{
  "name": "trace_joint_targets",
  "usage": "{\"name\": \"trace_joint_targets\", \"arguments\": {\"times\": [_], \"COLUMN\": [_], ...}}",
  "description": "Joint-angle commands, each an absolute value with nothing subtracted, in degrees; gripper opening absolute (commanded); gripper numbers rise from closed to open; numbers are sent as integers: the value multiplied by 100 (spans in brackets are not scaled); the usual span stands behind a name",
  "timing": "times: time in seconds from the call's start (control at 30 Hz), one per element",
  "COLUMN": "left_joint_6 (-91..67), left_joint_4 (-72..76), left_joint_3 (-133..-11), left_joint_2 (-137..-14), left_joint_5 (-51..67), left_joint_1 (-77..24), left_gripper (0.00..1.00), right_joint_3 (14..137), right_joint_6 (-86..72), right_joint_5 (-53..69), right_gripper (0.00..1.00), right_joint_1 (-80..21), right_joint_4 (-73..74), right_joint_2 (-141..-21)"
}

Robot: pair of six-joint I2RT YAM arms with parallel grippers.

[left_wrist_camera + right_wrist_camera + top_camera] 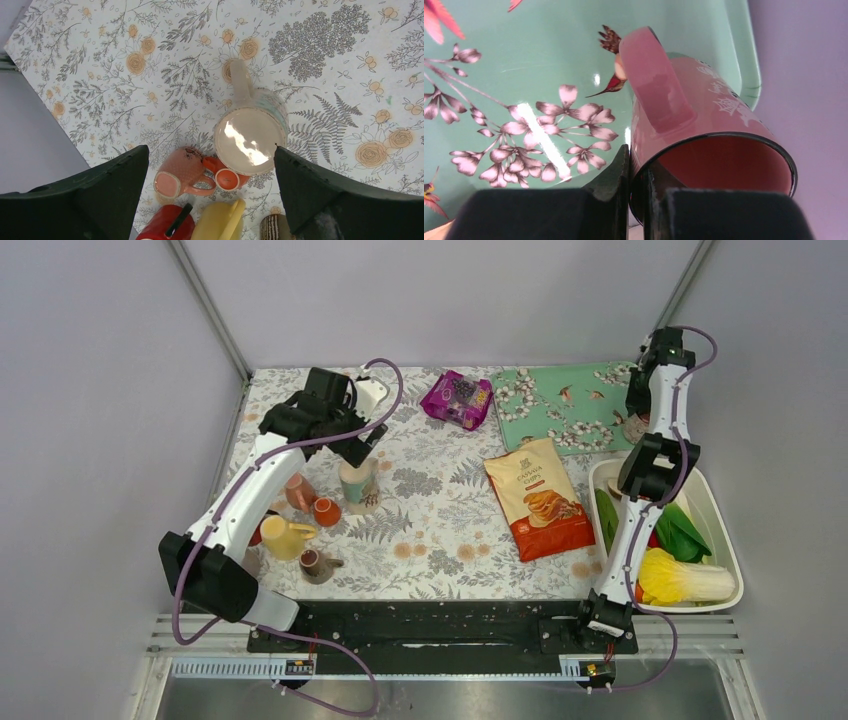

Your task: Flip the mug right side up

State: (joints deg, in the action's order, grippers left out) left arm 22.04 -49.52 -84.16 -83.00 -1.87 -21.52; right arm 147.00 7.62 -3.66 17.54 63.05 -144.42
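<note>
Gripping the pink mug (724, 115) by its rim above the tray (524, 50), the right hand (636, 167) holds it tilted, not yet upright; the left hand (210, 152) hangs wide.

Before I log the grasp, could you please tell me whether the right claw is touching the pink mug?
Touching. The right wrist view shows the right claw clamped on the rim of the pink mug, one finger outside the wall, one inside.

**One overhead, two wrist views**

The top external camera looks down from behind the arm bases over the whole table (440, 540). The left wrist camera looks down at a slant on the beige mug (252, 137), which the overhead also shows. The right wrist camera sits close against the pink mug (704, 125), with the green tray (524, 60) behind.
</note>
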Motion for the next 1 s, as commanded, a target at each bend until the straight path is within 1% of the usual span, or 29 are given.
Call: {"name": "trace_joint_targets", "arguments": {"times": [0.0, 0.07, 0.1, 0.13, 0.17, 0.23, 0.3, 0.33, 0.4, 0.43, 0.47, 0.57, 0.63, 0.73, 0.8, 0.87, 0.9, 0.93, 0.97], "left_joint_6": [2171, 2261, 2326, 2386, 2454, 2766, 3202, 3362, 3659, 3788, 3875, 3982, 4205, 4617, 4221, 3375, 2925, 2430, 1929], "left_joint_4": [-4813, -4810, -4814, -4823, -4861, -5098, -5482, -5647, -6007, -6283, -6556, -7555, -8003, -8234, -7944, -8018, -8172, -8259, -8233], "left_joint_3": [-8659, -8633, -8630, -8635, -8670, -8837, -9048, -9131, -9332, -9478, -9626, -10037, -10095, -9991, -10278, -11247, -12108, -12579, -12760], "left_joint_2": [-8288, -8296, -8308, -8313, -8330, -8384, -8468, -8530, -8757, -8939, -9134, -9733, -10019, -10459, -10884, -11528, -11833, -12049, -12144], "left_joint_5": [-26, 149, 177, 202, 260, 645, 1042, 1016, 678, 518, 457, 802, 953, 481, -63, -497, -462, -318, -165], "left_joint_1": [-2136, -2144, -2144, -2138, -2142, -2151, -2186, -2264, -2528, -2692, -2814, -3049, -3177, -3425, -3465, -3409, -3300, -3190, -3078], "left_gripper": [99, 99, 99, 99, 99, 99, 99, 99, 99, 99, 99, 99, 99, 99, 99, 99, 99, 99, 99], "right_joint_3": [15081, 15048, 15047, 15047, 15047, 15049, 15062, 15056, 15042, 15022, 14994, 14824, 14628, 14293, 13989, 13571, 13201, 12935, 12632], "right_joint_6": [415, 362, 345, 336, 296, 258, 240, 232, 215, 215, 199, 160, 150, 45, 77, 219, 311, 333, 309], "right_joint_5": [-777, -470, -342, -219, -142, -23, 178, 240, 277, 305, 307, 291, 275, 332, 381, 375, 349, 331, 334], "right_gripper": [0, 0, 8, 22, 38, 60, 72, 77, 87, 95, 99, 99, 99, 99, 99, 99, 99, 99, 99], "right_joint_1": [2019, 2047, 2048, 2048, 2048, 2048, 2048, 2048, 2048, 2048, 2040, 2016, 1970, 1899, 1789, 1613, 1518, 1426, 1350], "right_joint_4": [6224, 6101, 6089, 6055, 6024, 5979, 5926, 5900, 5864, 5850, 5840, 5836, 5838, 5932, 6046, 6140, 6167, 6161, 6029], "right_joint_2": [-14424, -14406, -14414, -14407, -14392, -14337, -14247, -14172, -14010, -13904, -13800, -13392, -13074, -12586, -12240, -11818, -11631, -11432, -11223]}}
